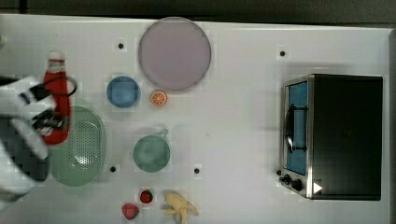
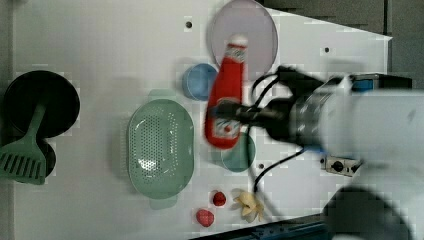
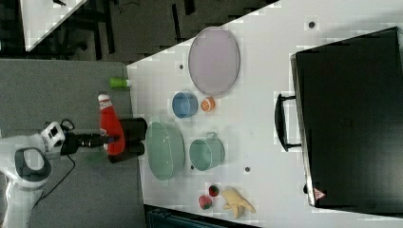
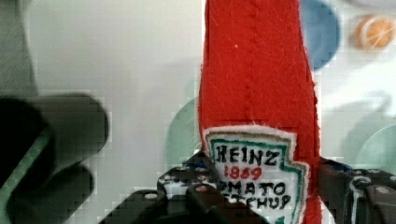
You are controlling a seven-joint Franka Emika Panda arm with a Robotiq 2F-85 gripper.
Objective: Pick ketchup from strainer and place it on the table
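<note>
The ketchup (image 1: pixel 57 93), a red bottle with a white cap, hangs in the air with my gripper (image 1: pixel 49 119) shut on its labelled lower half. In the wrist view the ketchup (image 4: pixel 257 84) stands between the dark fingers (image 4: pixel 196 189), its label facing the camera. The pale green strainer (image 1: pixel 84 149) rests on the white table (image 1: pixel 233 116) with nothing in it, just right of the bottle in the top view. In the left view the ketchup (image 2: pixel 227 95) is raised well above the strainer (image 2: pixel 160 147), held by the gripper (image 2: pixel 222 112). The right view has the ketchup (image 3: pixel 111 128) beside the strainer (image 3: pixel 164 149).
A blue bowl (image 1: pixel 123 91), an orange slice (image 1: pixel 159 98), a pale purple plate (image 1: pixel 174 53) and a teal mug (image 1: pixel 151 153) stand near the strainer. Two strawberries (image 1: pixel 146 196) and a banana (image 1: pixel 180 205) lie at the front. A toaster oven (image 1: pixel 341 135) fills the top view's right. A green spatula (image 2: pixel 22 160) is at the left view's left.
</note>
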